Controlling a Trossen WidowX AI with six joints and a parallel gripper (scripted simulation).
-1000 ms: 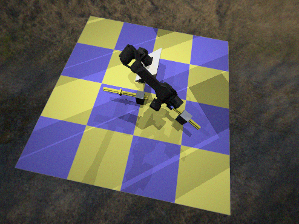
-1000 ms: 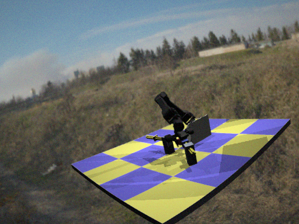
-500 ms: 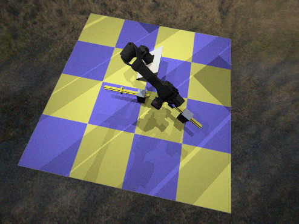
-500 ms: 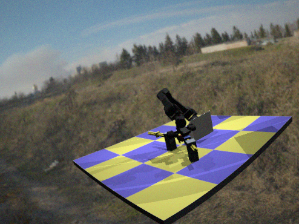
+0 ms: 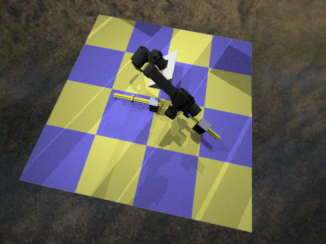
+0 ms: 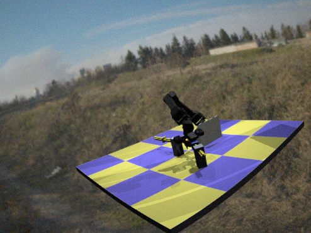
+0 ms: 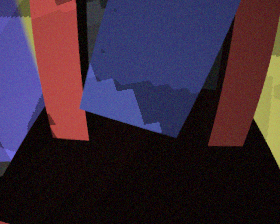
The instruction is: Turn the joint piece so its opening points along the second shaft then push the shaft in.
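Note:
The first shaft [image 5: 214, 134] [image 6: 202, 153] [image 7: 148, 100], yellow, runs through its block [image 5: 200, 128] [image 6: 201, 160] towards my gripper [image 5: 185, 113] [image 6: 189, 143]. The gripper is shut on the blue joint piece [image 7: 160, 60], which sits tilted between the red fingers in the wrist view. Its opening is hidden. The second shaft [image 5: 123, 97] [image 6: 161, 138], yellow with a collar [image 5: 132, 98], lies through the second block [image 5: 154, 105] [image 6: 177, 148]. Its inner end sticks out a little from that block, on the gripper's side. The gap between that end and the joint piece is hard to judge behind the arm.
A pale upright panel [image 5: 171, 69] [image 6: 211, 133] stands behind the gripper, close to the arm [image 5: 162, 82] [image 6: 187, 126]. The arm reaches over the area between the two blocks. The checkered board [image 5: 112, 167] [image 6: 176, 201] lies under everything, with cast shadows on it.

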